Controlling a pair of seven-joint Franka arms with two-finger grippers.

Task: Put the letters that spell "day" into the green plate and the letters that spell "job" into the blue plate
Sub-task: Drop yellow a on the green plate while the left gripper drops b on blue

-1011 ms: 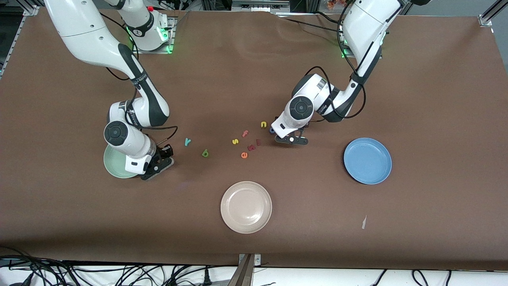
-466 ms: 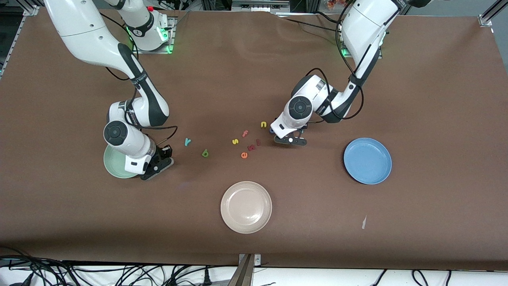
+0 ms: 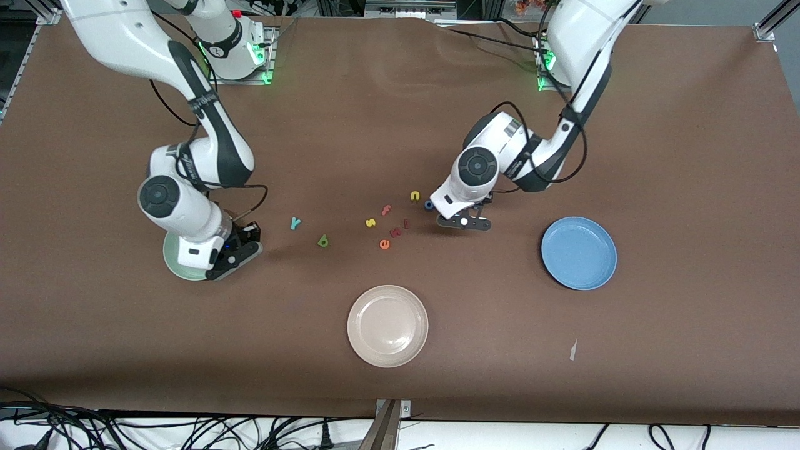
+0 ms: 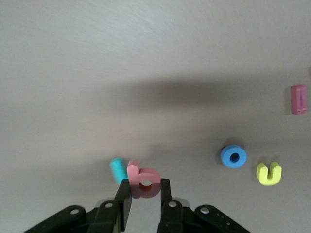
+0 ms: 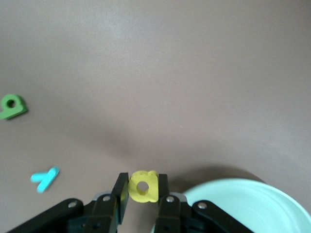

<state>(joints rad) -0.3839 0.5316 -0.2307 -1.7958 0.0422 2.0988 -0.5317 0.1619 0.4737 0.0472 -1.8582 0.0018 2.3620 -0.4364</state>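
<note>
Meanwhile, left gripper (image 4: 145, 194) pinches the pink b (image 4: 143, 181) near the o (image 4: 233, 156); right gripper (image 5: 142, 194) clamps the yellow a (image 5: 143, 186) beside the green plate (image 5: 252, 206).

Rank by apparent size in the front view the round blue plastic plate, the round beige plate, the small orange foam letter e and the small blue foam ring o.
1. Round beige plate, though it lies nearer the camera, so this is unsure.
2. Round blue plastic plate, close to the beige one.
3. Small orange foam letter e and small blue foam ring o: alike, too tiny to rank.
</note>
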